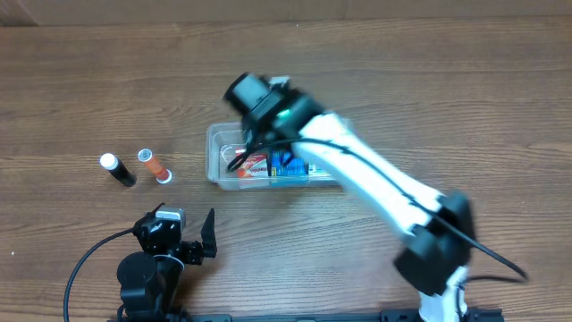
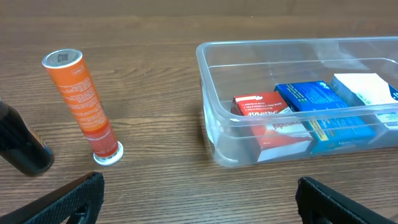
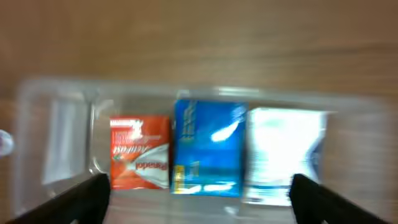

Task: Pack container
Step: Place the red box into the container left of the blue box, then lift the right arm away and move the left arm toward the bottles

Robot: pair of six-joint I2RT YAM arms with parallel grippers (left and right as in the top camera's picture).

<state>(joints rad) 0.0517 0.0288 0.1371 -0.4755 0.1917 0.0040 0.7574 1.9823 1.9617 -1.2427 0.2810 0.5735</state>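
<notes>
1. Clear plastic container [image 1: 217,143] [image 2: 214,127] [image 3: 56,143], a shallow rectangular tub with rounded corners, sat near the middle of the brown wooden table [image 1: 429,72].
2. Three small boxes lay in it side by side: a red-and-white cardboard box [image 1: 255,165] [image 2: 267,115] [image 3: 140,152], a blue cardboard box [image 1: 288,164] [image 2: 311,99] [image 3: 208,149] and a white box [image 2: 367,87] [image 3: 283,152].
3. From where I stood, the right gripper [image 3: 199,199] hung above the container with its fingers spread wide and nothing between them. Its own camera view was blurred.
4. The left gripper [image 2: 199,202] sat low on the near side, well apart from the container and facing it. Its fingers were wide apart and empty.
5. An orange cylindrical tube with a white cap [image 1: 154,165] [image 2: 84,106] stood on the table off the container's short end, on the left arm's side.
6. A black tube with a white tip [image 1: 118,170] [image 2: 22,149] stood just beside the orange one, farther from the container and not touching it.
</notes>
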